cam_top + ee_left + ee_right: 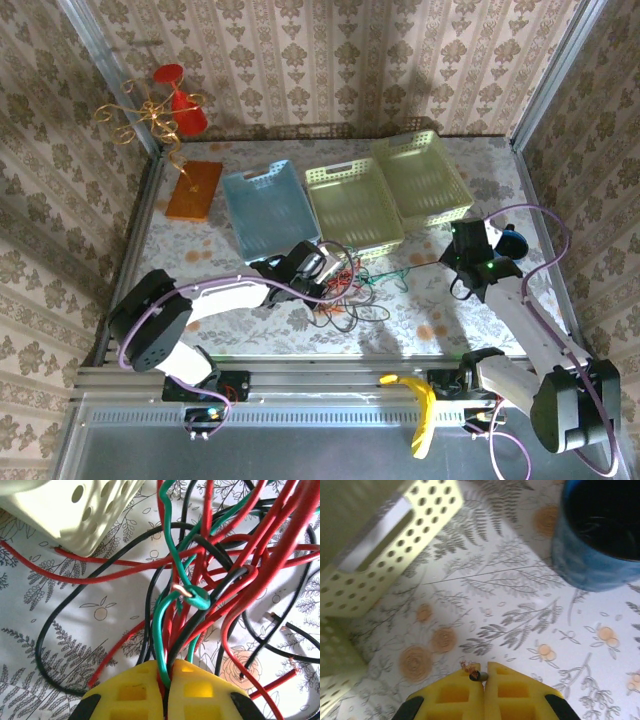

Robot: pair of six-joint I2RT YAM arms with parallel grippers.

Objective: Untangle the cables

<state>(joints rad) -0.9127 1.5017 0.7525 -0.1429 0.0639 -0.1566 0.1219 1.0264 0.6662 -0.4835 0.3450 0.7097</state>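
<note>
The cables (342, 285) lie in a knot of red, black and green loops in front of the baskets. My left gripper (322, 272) sits at the knot's left side. In the left wrist view its yellow fingers (135, 690) are shut on a bundle: a green strand (160, 630), a black strand and red ones run between them. A red cable (100, 577) and a black loop (65, 610) spread over the table. My right gripper (455, 258) is right of the knot, shut (485, 669) on a dark cable end (480, 675) with frayed copper strands.
A blue basket (262, 205) and two pale yellow baskets (352, 205) (425, 175) stand behind the knot; one corner (75, 515) is close to my left gripper. A blue cup (600, 535) stands just beyond my right gripper. An orange board (194, 190) lies back left.
</note>
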